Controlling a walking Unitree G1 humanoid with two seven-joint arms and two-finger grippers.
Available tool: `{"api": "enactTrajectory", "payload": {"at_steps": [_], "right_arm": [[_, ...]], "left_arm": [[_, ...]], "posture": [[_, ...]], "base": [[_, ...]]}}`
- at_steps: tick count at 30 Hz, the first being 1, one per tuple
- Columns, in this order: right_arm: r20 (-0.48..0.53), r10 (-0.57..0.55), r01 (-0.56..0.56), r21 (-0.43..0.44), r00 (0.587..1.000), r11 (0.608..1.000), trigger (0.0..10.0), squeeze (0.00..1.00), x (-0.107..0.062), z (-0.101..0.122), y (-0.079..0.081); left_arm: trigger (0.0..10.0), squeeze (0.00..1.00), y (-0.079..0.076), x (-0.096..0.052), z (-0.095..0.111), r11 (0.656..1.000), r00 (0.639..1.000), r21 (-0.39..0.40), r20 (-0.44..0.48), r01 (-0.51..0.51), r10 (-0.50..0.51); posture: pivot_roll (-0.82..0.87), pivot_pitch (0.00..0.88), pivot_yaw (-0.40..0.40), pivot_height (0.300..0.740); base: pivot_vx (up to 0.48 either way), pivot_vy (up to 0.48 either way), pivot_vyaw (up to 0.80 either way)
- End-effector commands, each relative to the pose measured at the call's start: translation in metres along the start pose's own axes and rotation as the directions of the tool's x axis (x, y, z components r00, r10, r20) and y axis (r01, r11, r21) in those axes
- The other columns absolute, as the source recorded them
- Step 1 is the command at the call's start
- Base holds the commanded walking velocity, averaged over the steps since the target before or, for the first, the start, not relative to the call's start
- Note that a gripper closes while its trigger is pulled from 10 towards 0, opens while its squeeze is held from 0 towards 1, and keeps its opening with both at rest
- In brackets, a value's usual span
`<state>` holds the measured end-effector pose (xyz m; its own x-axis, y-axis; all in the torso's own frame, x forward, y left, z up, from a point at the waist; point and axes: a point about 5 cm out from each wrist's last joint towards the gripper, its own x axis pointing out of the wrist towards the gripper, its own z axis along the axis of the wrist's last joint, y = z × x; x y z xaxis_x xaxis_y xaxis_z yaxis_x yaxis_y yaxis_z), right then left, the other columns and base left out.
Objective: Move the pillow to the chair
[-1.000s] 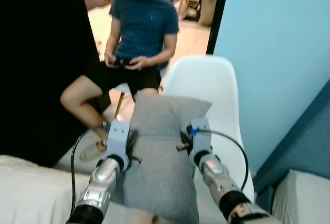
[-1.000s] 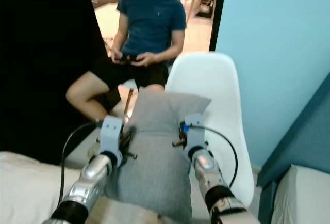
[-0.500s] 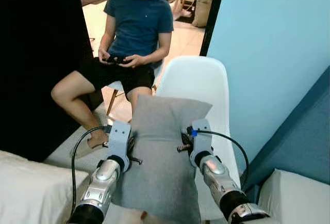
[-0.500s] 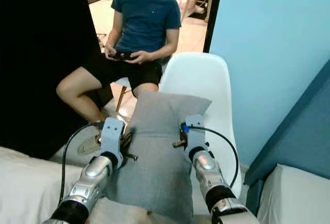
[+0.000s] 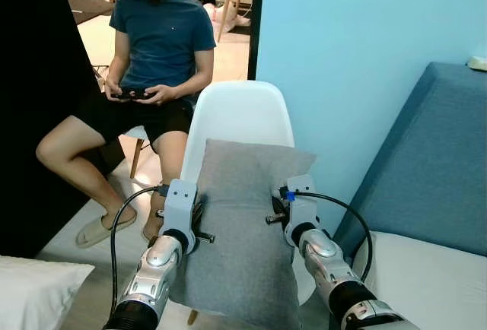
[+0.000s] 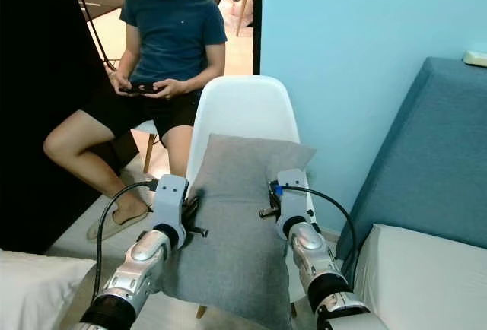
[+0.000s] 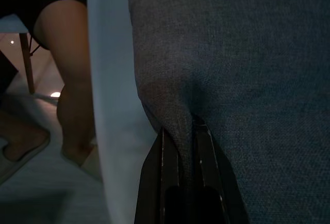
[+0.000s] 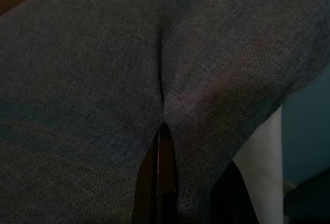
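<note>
I am pinching the grey fabric pillow (image 5: 240, 231) with my left gripper (image 7: 183, 131) and right gripper (image 8: 164, 126), holding it in front of the white plastic chair (image 5: 236, 113).

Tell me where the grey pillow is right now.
In the left eye view the grey pillow hangs centre frame, pinched between the left pincer and right pincer, in front of the white chair.
</note>
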<state>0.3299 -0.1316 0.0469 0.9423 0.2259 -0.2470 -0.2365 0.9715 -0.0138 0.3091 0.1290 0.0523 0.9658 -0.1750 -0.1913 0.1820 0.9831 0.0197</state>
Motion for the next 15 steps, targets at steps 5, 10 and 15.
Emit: {"api": "enactTrajectory", "payload": {"at_steps": [5,10,15], "right_arm": [[-0.019,-0.122,0.122,0.020,0.992,0.992,10.0,0.00,0.001,0.006,-0.023],[0.000,-0.117,0.117,0.025,0.993,0.993,10.0,0.00,0.006,0.016,-0.022],[0.022,-0.127,0.126,0.034,0.992,0.991,10.0,0.00,0.007,0.019,-0.022]], "left_arm": [[10.0,0.00,0.041,0.002,0.004,0.990,0.991,0.053,-0.021,-0.134,0.135],[10.0,0.00,0.040,0.008,0.011,0.985,0.989,0.089,-0.009,-0.147,0.148],[10.0,0.00,0.038,0.012,0.016,0.985,0.988,0.081,0.004,-0.152,0.152]], "posture": [[0.01,0.054,-0.026,0.722],[0.01,0.049,-0.028,0.722],[0.00,0.036,-0.026,0.692]], "base": [[0.000,0.000,0.00],[0.000,0.000,0.00],[0.000,0.000,0.00]]}}
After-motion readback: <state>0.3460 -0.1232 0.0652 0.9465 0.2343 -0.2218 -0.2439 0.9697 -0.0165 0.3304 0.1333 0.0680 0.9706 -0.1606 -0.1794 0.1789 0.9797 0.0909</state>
